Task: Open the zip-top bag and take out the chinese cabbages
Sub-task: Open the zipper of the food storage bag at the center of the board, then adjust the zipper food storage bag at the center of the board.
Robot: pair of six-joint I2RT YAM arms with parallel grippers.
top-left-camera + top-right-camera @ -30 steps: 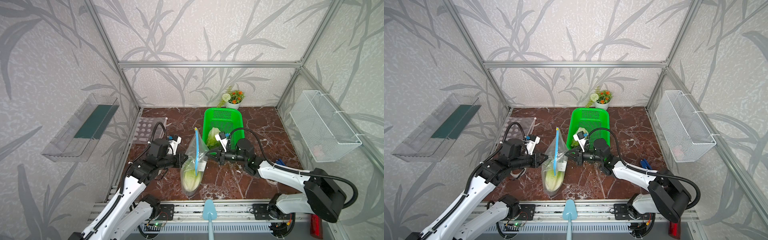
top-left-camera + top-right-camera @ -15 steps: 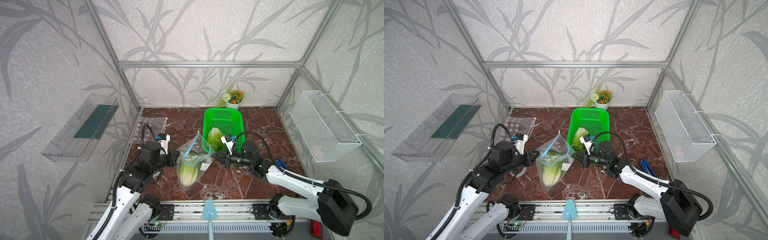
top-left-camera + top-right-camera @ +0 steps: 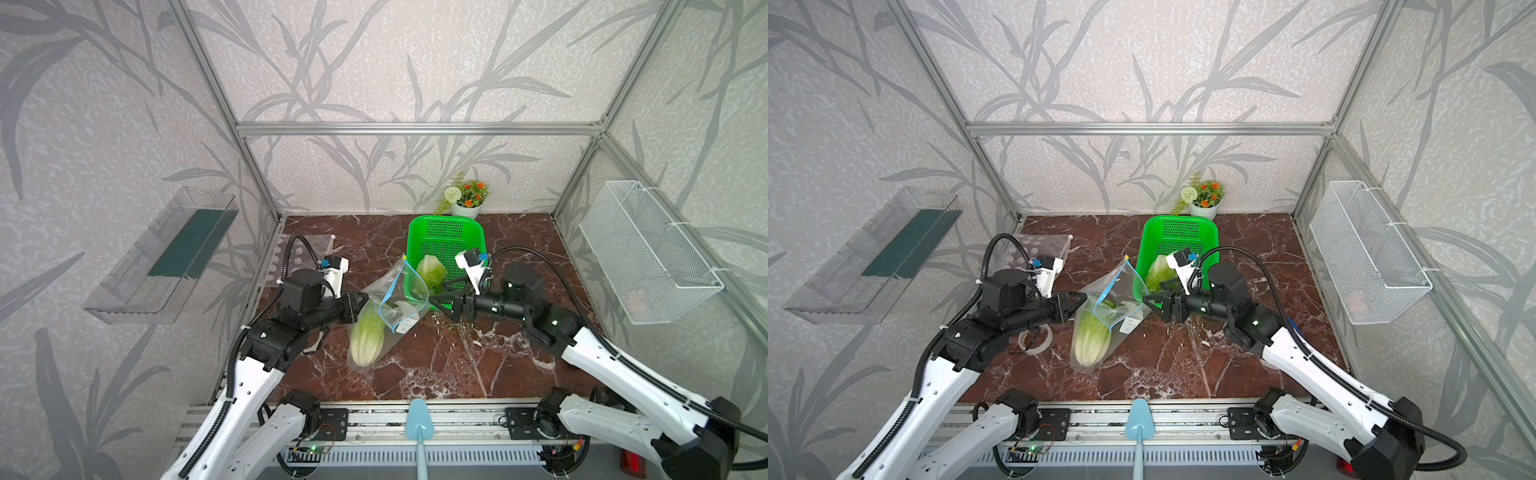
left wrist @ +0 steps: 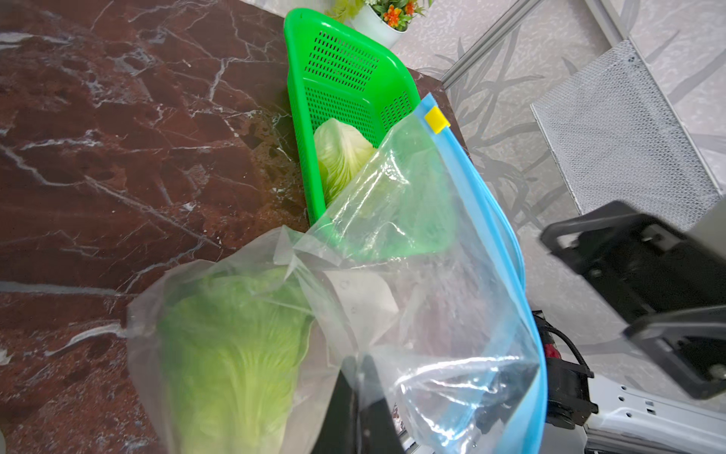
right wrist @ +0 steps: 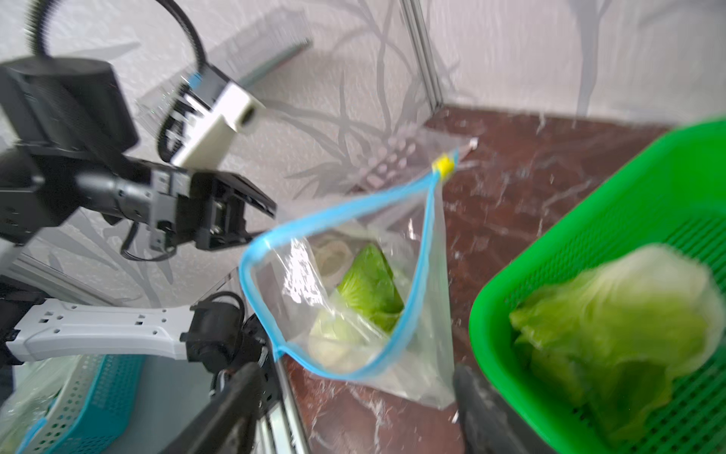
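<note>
At table (image 3: 457, 365) centre, left pincer (image 3: 360, 296) clamps bag (image 3: 395, 291); right pincer (image 3: 437, 293) agape

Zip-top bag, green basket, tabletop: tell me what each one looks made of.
The zip-top bag looks like thin clear glossy plastic film: it crinkles and the cabbage shows through. The green basket: rigid moulded plastic, smooth sheen, regular perforations. The tabletop: polished red-brown marble look, white veins; stone or printed laminate, cannot tell.

Robot test booth, aluminium frame (image 3: 415, 129), leaf-print panels (image 3: 415, 62), marble-look tabletop (image 3: 457, 365)
</note>
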